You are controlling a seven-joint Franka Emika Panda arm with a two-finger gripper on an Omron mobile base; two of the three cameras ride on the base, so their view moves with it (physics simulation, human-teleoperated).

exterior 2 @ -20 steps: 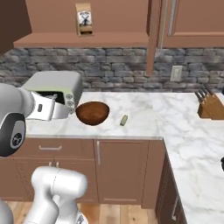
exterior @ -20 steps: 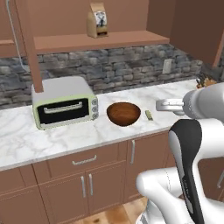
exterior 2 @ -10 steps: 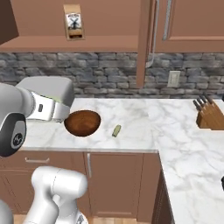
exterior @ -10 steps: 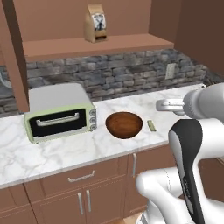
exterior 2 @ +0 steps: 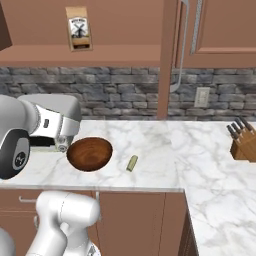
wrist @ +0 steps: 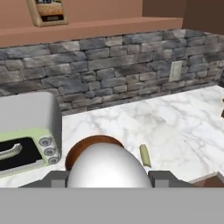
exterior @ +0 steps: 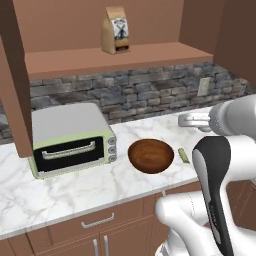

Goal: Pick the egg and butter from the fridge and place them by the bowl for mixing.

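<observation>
Above, we hold the egg [wrist: 109,165] clamped in our gripper [wrist: 109,177], raised over the counter [exterior: 75,187] near the bowl [exterior: 150,155]; a toaster oven [exterior: 72,138] stands left of the bowl.

No legible text anywhere.
Paper bag [exterior: 115,36] on the wooden shelf [exterior: 150,54]: pale label with a dark picture, any wording too small and blurred to read. Same bag near the top edge of the hand view, label cut off and unreadable. Toaster oven [exterior: 70,139] on the counter [exterior: 75,190]: round knobs beside the door, no readable markings or brand. Wall outlet [exterior: 203,86] on the stone backsplash: plain, unmarked.
</observation>
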